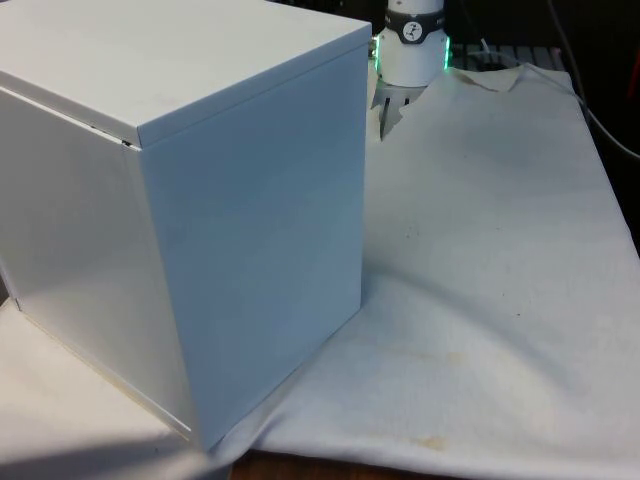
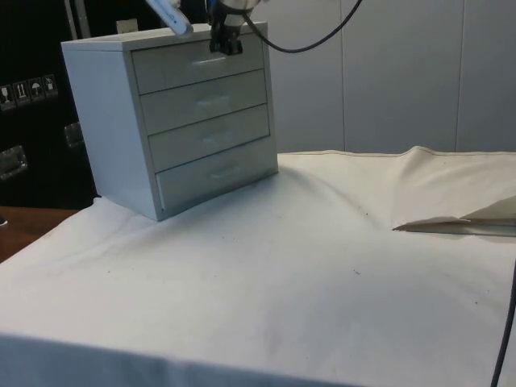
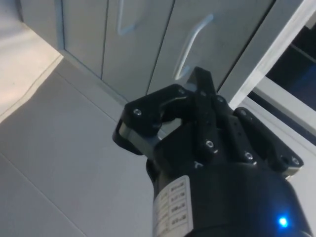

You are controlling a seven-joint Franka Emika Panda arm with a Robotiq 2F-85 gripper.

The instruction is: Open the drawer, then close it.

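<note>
**End effector at top drawer front**

White chest of drawers (image 2: 177,121) sits on the table (image 2: 322,266), all four drawers flush. End effector (image 2: 226,44) hangs just in front of the top drawer (image 2: 197,64), by its handle (image 3: 190,47). Finger state: cannot tell.

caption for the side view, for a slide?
Gripper poised at the top drawer of a four-drawer white chest, all drawers shut.

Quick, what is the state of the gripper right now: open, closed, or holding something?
Gripper: cannot be told; it is at the top drawer of the chest of drawers, near the handle.
</note>
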